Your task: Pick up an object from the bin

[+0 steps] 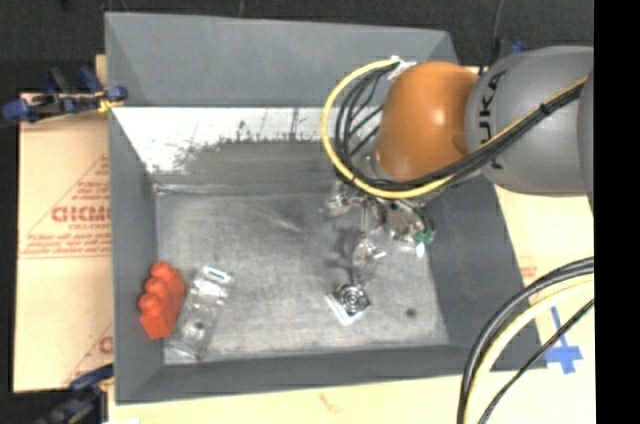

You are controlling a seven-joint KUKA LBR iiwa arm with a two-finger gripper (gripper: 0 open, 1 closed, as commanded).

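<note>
Arm reaches in from right; claw low inside grey metal bin, right of floor centre, under orange wrist cover; released or clenched: cannot tell. On bin floor just beside claw, toward bottom edge and nearer right wall: small shiny metal piece with round dark middle; contact unclear. In bottom-left corner: red-orange knobbly plastic block, clear plastic blister pack against its right side, both well apart from claw

Orange block, clear packet, grey bin
</note>
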